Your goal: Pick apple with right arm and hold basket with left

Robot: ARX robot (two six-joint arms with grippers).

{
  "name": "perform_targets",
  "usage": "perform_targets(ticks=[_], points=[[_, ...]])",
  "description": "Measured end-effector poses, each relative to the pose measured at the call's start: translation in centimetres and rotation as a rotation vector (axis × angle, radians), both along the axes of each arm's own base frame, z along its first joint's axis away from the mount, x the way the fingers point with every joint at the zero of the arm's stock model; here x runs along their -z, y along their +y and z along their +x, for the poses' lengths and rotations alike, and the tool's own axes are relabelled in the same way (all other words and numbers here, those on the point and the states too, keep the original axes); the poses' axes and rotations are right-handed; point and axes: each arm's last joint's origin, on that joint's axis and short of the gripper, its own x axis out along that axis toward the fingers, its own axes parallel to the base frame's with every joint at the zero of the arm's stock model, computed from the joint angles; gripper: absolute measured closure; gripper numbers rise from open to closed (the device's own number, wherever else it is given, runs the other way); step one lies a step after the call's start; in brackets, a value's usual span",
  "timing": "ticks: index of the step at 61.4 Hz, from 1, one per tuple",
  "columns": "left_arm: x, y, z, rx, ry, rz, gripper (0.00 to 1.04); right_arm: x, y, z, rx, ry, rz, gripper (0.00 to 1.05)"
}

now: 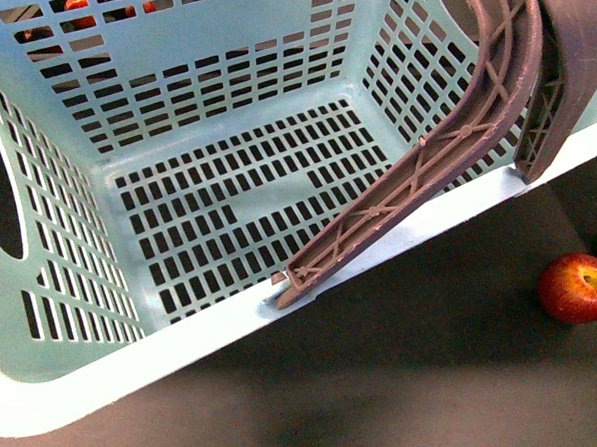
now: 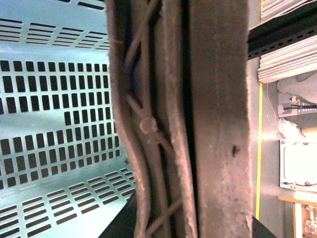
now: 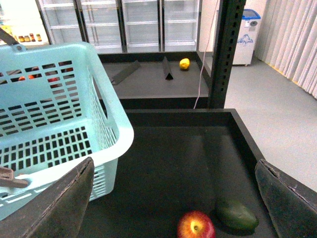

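The pale mint-blue basket (image 1: 174, 140) fills most of the front view, empty inside, its brown ribbed handles (image 1: 474, 124) arching up at the right. In the left wrist view the handles (image 2: 218, 124) fill the frame; my left gripper is shut on them, its jaws hidden. The red apple (image 1: 579, 287) with a yellow patch lies on the dark surface, right of the basket. In the right wrist view the apple (image 3: 196, 225) lies low between my open right gripper (image 3: 176, 198) fingers (image 3: 67, 203), apart from both. The basket (image 3: 54, 124) also shows there.
A dark green avocado-like fruit (image 3: 237, 215) lies right beside the apple. A black upright post (image 3: 226, 54) stands behind the tray's raised rim (image 3: 245, 139). A small yellow fruit (image 3: 184, 63) sits on a farther shelf. Small red fruits (image 1: 79, 5) show through the basket's far wall.
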Motion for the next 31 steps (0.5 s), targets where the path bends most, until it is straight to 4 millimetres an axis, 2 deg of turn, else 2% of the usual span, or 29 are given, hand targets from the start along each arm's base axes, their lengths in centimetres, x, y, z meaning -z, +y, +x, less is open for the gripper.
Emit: perform_targets(ticks=[18, 25, 31], points=[[0.0, 0.0, 0.0, 0.004, 0.000, 0.001, 0.90, 0.0, 0.0, 0.0, 0.001, 0.003, 0.003, 0.09], [0.0, 0.0, 0.0, 0.003, 0.000, 0.000, 0.90, 0.3, -0.4, 0.3, 0.028, 0.330, 0.178, 0.09], [0.0, 0.0, 0.0, 0.005, -0.001, 0.002, 0.90, 0.8, -1.6, 1.5, 0.057, 0.435, 0.307, 0.09]])
